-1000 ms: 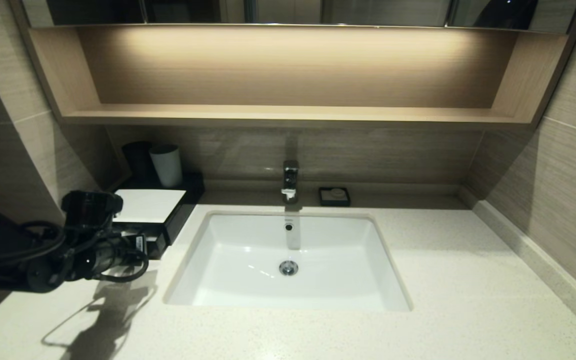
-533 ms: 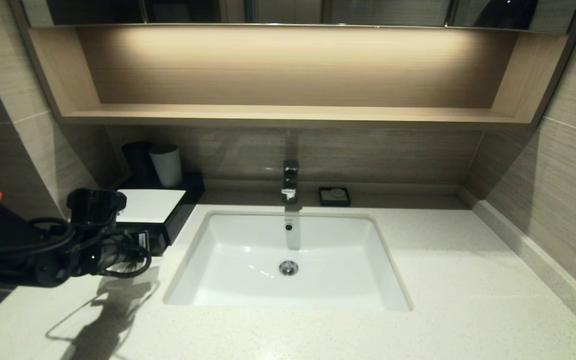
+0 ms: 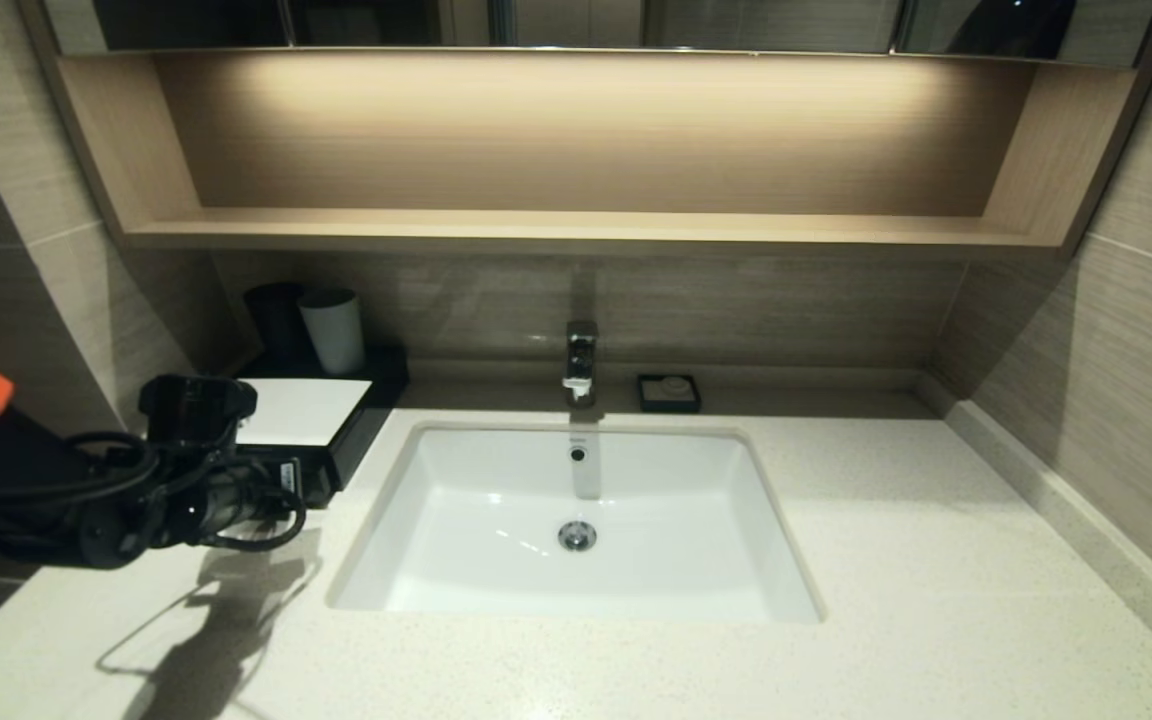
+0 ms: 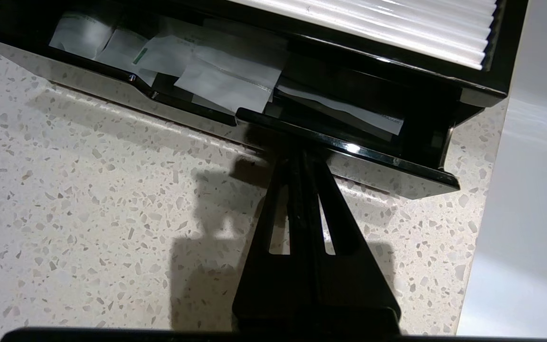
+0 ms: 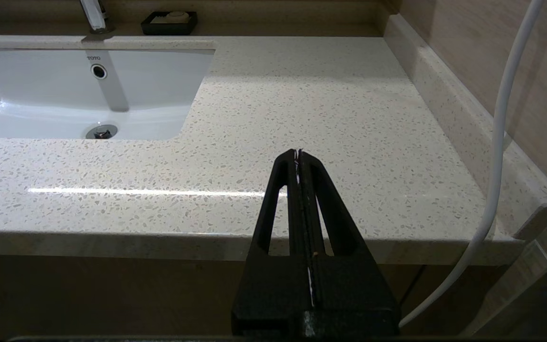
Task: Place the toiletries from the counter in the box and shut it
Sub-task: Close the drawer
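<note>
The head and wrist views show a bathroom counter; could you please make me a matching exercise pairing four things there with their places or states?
Things:
1. left gripper
2. right gripper
3. small black square soap dish
4. paper-wrapped toiletries

Places or states:
A. inside the low black box's partly open drawer
B. shut, tips against the drawer's front edge
C. beside the chrome faucet, by the back wall
D. shut, hovering above the speckled cream stone counter

Pairs: 1-B, 2-D, 3-C, 4-A
</note>
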Available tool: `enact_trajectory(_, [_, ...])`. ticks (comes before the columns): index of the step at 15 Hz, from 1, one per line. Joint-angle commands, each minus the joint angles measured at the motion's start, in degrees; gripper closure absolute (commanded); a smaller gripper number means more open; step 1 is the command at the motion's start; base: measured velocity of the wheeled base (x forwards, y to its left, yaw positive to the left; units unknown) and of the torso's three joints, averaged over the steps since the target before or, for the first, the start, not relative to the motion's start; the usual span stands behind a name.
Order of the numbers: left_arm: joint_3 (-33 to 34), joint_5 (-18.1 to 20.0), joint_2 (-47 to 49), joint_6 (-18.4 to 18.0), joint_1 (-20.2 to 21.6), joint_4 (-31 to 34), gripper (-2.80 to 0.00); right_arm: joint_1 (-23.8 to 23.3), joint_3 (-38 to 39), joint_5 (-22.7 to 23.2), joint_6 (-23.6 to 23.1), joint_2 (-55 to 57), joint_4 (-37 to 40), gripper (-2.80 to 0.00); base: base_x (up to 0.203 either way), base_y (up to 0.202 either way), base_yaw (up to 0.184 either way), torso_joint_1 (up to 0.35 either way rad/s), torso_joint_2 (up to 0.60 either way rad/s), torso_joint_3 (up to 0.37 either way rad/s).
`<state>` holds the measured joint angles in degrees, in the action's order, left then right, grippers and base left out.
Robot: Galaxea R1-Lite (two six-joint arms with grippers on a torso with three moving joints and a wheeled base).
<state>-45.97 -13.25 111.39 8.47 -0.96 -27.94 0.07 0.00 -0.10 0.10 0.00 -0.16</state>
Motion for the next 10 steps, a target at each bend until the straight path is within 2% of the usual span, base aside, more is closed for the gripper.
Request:
enact_trajectory(1, [-0.5,-0.1,0.4,0.1,0.0,-0.2,0.0,0.0,0.1,0.0,0.0,-0.1,0.0,0.0,0.0,0.0,0.0,0.0,0.0,0.0])
enact_trajectory(4, [-1.2,-0.8,1.0,1.4,0.0,-0.2,0.0,0.0,0.1,0.0,0.0,-0.1,0.0,0.0,0.0,0.0,0.0,0.0,0.0,0.0])
enact_trajectory(10, [-1.8,-0.9,1.4,1.6,0.0,-0.3,0.0,0.1,0.1,0.0,0.0,-0.1,0.0,0.0,0.0,0.0,0.0,0.0,0.0,0.0])
